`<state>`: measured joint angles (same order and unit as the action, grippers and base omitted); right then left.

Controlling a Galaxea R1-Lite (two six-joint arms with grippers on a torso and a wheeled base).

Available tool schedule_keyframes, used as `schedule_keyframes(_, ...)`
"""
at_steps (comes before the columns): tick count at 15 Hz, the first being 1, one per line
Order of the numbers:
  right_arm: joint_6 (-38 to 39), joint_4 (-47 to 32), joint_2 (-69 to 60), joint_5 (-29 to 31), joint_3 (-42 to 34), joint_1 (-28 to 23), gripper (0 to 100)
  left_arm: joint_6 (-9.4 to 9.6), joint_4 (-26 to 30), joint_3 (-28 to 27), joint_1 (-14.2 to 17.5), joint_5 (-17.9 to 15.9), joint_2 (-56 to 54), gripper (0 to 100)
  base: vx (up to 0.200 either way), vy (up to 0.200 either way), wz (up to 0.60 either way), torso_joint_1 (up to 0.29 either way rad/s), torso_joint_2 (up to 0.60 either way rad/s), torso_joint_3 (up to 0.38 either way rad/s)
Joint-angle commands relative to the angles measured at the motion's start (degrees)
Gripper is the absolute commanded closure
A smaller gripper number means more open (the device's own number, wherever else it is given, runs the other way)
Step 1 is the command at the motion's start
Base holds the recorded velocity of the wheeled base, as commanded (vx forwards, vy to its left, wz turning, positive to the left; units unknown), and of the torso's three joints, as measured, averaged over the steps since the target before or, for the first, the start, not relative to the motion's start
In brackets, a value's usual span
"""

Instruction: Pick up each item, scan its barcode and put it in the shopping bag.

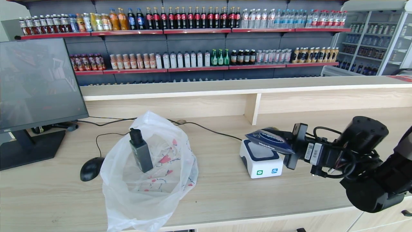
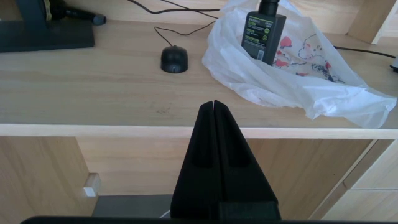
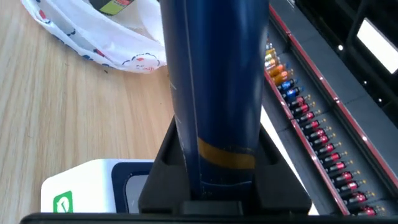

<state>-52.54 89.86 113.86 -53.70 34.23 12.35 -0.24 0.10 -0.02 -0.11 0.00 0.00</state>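
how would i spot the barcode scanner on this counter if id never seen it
On the wooden counter, look right of the white shopping bag. The scanner is the small white cube with a dark top, beneath the blue tube held by the right gripper.

Wooden counter (image 1: 225, 193): bag (image 1: 151, 193), scanner (image 1: 261, 161), mouse (image 1: 91, 168), monitor (image 1: 38, 83).

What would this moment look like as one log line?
right gripper: holds blue tube over scanner | left gripper: shut, near counter edge | shopping bag: dark bottle inside
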Motion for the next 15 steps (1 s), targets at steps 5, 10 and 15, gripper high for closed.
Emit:
schedule_keyframes(5,11.3,0.1,-12.8,15.3,0.0,3.4,100,-0.02,0.0,-0.1,0.0,0.0,0.0,100,0.000,0.000,0.00,0.000,0.00,0.000)
schedule_keyframes(10,24.9,0.1,-15.5,30.3,-1.0,9.5,100,-0.02,0.0,0.0,0.0,0.0,0.0,100,0.000,0.000,0.00,0.000,0.00,0.000)
schedule_keyframes(15,38.0,0.1,-17.7,39.5,-9.8,10.4,100,-0.02,0.0,-0.1,0.0,0.0,0.0,100,0.000,0.000,0.00,0.000,0.00,0.000)
